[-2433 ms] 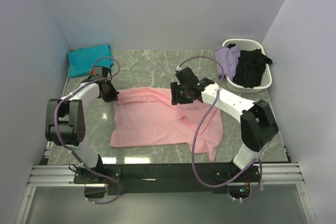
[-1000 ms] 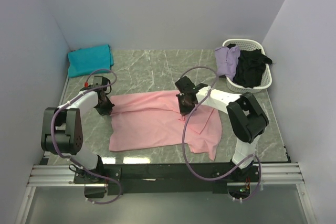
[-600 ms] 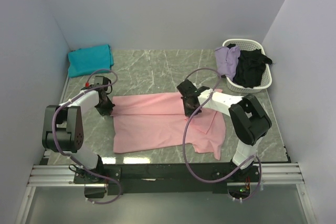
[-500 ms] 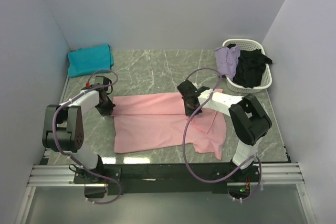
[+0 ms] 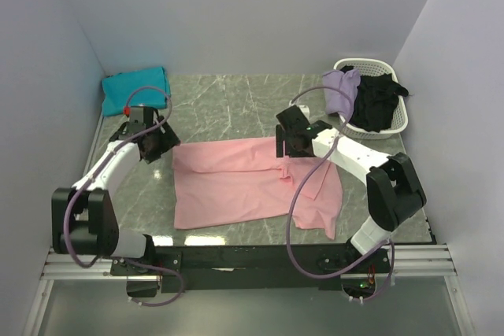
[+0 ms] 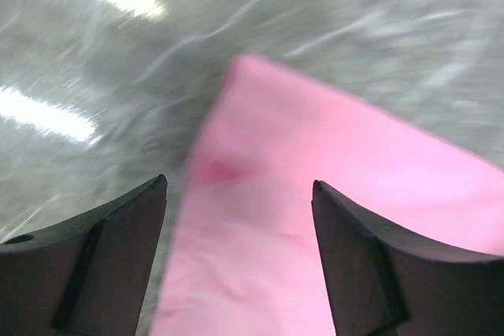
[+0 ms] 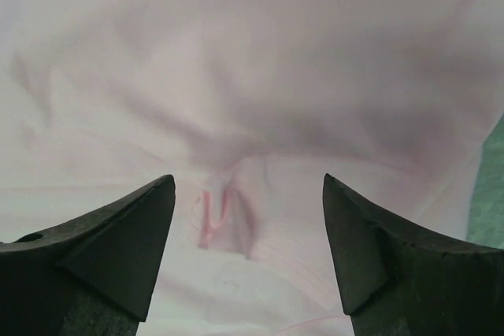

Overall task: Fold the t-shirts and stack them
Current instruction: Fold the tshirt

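Observation:
A light pink t-shirt [image 5: 236, 182] lies flat on the marble table, its far edge folded toward the front and a sleeve trailing at the near right. My left gripper [image 5: 154, 144] hovers open just left of the shirt's far left corner [image 6: 260, 92], holding nothing. Over the shirt's far right part my right gripper [image 5: 290, 145] stands open above a small pinched pucker [image 7: 216, 210] in the cloth. A folded teal t-shirt [image 5: 135, 88] rests in the far left corner. Lavender [image 5: 342, 90] and black [image 5: 376, 100] t-shirts fill the basket.
A white plastic basket [image 5: 398, 122] stands at the far right against the wall. Walls close in the table on the left, back and right. Bare marble [image 5: 228, 108] shows between the pink shirt and the back wall.
Both grippers have opened and let go of the pink shirt's far edge, then lifted away. The shirt now lies flat with its far edge straightened.

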Controlling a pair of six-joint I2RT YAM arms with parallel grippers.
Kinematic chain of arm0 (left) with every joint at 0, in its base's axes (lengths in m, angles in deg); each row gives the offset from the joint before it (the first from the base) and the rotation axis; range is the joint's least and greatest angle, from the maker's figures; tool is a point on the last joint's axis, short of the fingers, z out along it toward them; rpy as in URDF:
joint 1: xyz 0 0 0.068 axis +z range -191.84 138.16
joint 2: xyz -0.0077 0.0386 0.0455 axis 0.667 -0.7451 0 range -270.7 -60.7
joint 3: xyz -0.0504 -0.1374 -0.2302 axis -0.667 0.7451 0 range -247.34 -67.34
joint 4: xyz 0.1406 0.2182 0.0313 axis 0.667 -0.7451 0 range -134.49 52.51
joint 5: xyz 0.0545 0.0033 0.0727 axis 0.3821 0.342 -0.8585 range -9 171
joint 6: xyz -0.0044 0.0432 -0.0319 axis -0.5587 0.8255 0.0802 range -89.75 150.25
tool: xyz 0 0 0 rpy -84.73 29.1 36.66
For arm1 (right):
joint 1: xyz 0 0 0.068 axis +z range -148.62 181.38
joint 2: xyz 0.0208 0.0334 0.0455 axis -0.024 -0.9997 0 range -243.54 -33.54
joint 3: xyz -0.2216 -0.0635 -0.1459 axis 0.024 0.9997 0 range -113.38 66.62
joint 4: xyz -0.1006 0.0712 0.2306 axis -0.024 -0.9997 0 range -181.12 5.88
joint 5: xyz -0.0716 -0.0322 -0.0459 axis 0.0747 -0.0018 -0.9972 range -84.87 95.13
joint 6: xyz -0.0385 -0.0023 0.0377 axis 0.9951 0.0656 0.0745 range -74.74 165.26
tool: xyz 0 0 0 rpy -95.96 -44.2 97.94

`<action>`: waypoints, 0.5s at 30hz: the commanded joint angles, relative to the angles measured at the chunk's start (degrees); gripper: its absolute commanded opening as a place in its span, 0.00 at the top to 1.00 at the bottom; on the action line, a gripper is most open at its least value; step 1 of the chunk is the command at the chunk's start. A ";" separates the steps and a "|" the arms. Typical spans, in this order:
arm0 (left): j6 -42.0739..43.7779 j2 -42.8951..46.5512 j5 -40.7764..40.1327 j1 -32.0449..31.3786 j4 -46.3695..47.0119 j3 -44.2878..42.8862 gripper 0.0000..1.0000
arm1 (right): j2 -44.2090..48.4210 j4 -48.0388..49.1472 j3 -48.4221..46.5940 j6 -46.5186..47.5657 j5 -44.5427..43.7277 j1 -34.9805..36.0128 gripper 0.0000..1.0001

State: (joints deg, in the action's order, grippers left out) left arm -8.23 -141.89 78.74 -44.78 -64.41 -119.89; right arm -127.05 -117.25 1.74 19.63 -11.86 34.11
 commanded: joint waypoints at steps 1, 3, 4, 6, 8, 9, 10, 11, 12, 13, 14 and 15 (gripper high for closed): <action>0.78 3.93 12.05 -0.05 8.79 -2.82 0.20 | 0.19 1.92 -4.02 0.23 0.46 -4.07 0.18; -1.15 2.28 16.13 -0.83 15.01 -2.03 0.21 | -2.19 1.75 -5.25 -0.04 2.13 -7.13 0.17; -1.42 1.22 17.54 -1.27 16.01 -2.20 0.23 | -4.20 2.27 -5.60 0.05 2.84 -8.29 0.17; -1.69 -2.90 19.40 -3.02 16.89 -3.78 0.23 | -6.05 3.94 -5.78 0.14 6.00 -11.79 0.17; -1.60 -6.16 21.15 -4.17 17.95 -5.53 0.24 | -6.76 5.52 -5.69 0.23 7.23 -13.47 0.17; -1.77 -9.31 21.51 -5.14 18.21 -6.06 0.26 | -7.46 5.87 -5.87 0.49 8.63 -14.79 0.17; -1.77 -10.64 21.42 -5.67 18.30 -6.59 0.29 | -7.91 6.23 -6.13 0.40 9.08 -15.32 0.17; -1.95 -11.88 20.90 -6.20 18.48 -7.03 0.30 | -8.35 6.14 -6.57 0.58 9.69 -15.85 0.17; -2.12 -13.89 20.72 -7.07 19.00 -7.03 0.30 | -9.22 6.05 -6.92 0.75 10.83 -16.29 0.17; -2.39 -14.87 20.55 -7.34 19.01 -7.30 0.31 | -9.58 6.05 -7.36 0.58 10.75 -16.99 0.17; -2.48 -15.75 20.54 -7.69 18.83 -7.56 0.31 | -9.93 5.97 -7.45 0.58 10.93 -17.26 0.17; -2.48 -17.32 19.93 -8.13 18.74 -7.74 0.31 | -10.45 6.05 -7.54 0.58 11.54 -17.52 0.17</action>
State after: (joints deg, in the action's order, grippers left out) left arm -9.91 -156.25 97.14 -51.42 -47.77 -125.03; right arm -136.30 -113.25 -2.76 19.63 -3.33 17.28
